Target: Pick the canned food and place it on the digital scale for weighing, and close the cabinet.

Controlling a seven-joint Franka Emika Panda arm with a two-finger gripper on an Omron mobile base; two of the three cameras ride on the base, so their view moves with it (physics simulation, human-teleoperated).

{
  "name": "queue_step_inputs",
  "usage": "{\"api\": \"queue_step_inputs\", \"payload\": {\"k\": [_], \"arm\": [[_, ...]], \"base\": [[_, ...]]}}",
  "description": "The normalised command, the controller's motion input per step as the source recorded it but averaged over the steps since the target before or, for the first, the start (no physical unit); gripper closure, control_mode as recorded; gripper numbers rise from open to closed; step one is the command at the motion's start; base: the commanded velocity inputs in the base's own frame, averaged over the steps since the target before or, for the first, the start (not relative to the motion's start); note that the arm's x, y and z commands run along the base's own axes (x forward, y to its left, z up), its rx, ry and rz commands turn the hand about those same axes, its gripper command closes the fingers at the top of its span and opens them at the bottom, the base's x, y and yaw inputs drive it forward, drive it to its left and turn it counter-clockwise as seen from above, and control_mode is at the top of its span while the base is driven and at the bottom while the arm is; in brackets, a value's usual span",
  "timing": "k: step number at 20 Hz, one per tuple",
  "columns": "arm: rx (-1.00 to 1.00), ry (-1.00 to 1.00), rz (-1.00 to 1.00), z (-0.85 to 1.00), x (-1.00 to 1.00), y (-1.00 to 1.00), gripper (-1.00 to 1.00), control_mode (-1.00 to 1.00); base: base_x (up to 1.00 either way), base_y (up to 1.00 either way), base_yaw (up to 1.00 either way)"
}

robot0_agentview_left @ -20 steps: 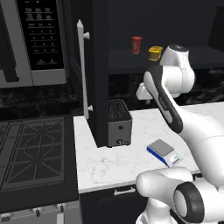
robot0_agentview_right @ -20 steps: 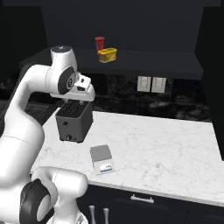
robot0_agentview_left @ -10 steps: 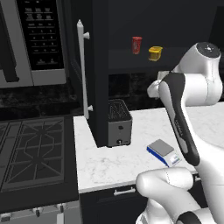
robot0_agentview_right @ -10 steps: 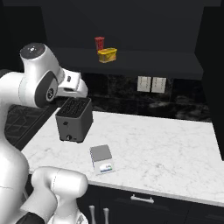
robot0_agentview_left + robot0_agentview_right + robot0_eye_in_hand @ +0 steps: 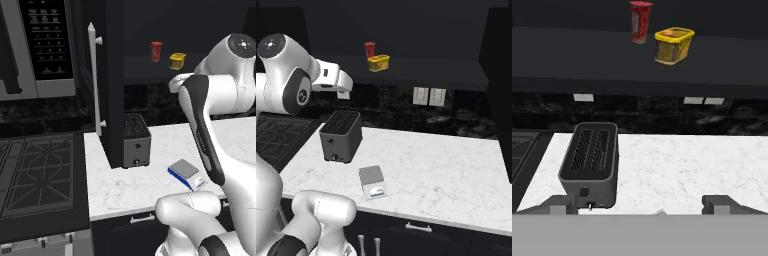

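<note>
**Reaching up for the can**

Left base view: the canned food [image 5: 177, 60] sits on the open cabinet [image 5: 114, 75] shelf beside a red can [image 5: 156, 51]; the digital scale [image 5: 186, 174] waits on the table [image 5: 125, 185].

Right base view: the arm has swung higher than a second ago, above the toaster [image 5: 341, 135].

Hand view: the end effector [image 5: 646, 204] stands wide open and empty, having spread since then. The approach is under way; next it must rise and advance to straddle the can.
</note>
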Motion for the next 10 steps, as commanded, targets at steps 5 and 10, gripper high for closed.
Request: {"api": "queue_step_inputs", "payload": {"k": [5,10], "arm": [[0.0,-0.12,-0.05,0.16,0.58,-0.15,-1.0,-1.0],[0.0,-0.11,-0.1,0.04,0.66,-0.1,-1.0,-1.0]], "base": [[0.0,0.0,0.0],[0.0,0.0,0.0]]}}
